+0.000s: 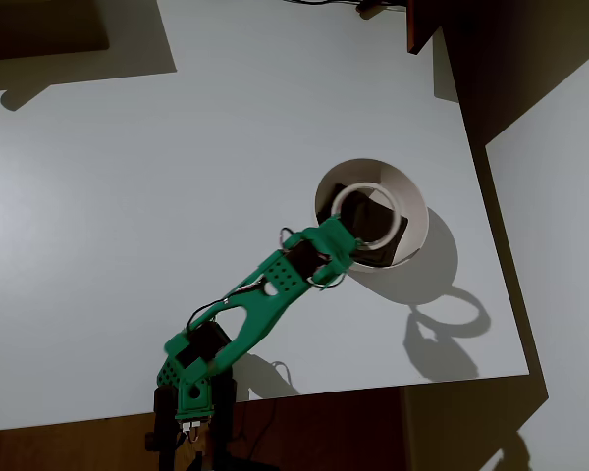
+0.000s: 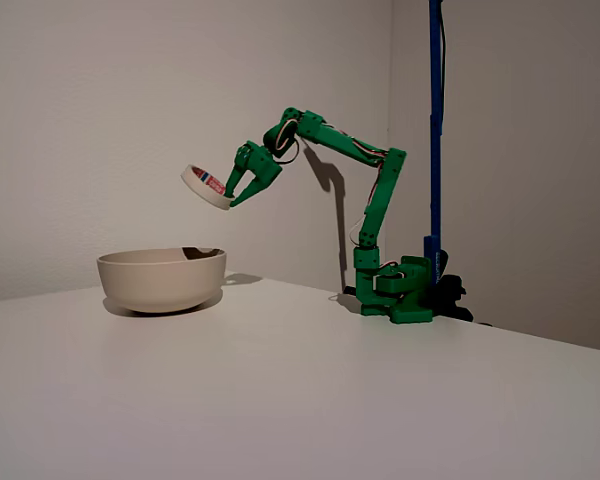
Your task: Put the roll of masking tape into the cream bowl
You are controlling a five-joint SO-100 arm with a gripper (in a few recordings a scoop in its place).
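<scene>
The roll of masking tape [image 1: 366, 214] [image 2: 207, 186] is an off-white ring with reddish print on its inner core, held tilted in the air. My green gripper [image 1: 342, 238] [image 2: 234, 190] is shut on the roll's near rim. In the fixed view the roll hangs well above the cream bowl [image 2: 162, 278]. Seen from overhead, the ring lies over the cream bowl [image 1: 412, 201], with the dark brown pad [image 1: 373, 243] at the bowl's bottom showing through and around the ring.
The bowl stands toward the right side of the white table [image 1: 128, 196]. The table's front edge [image 1: 275, 397] runs beside the arm's base [image 1: 191, 392]. A blue pole [image 2: 436, 120] rises behind the base in the fixed view.
</scene>
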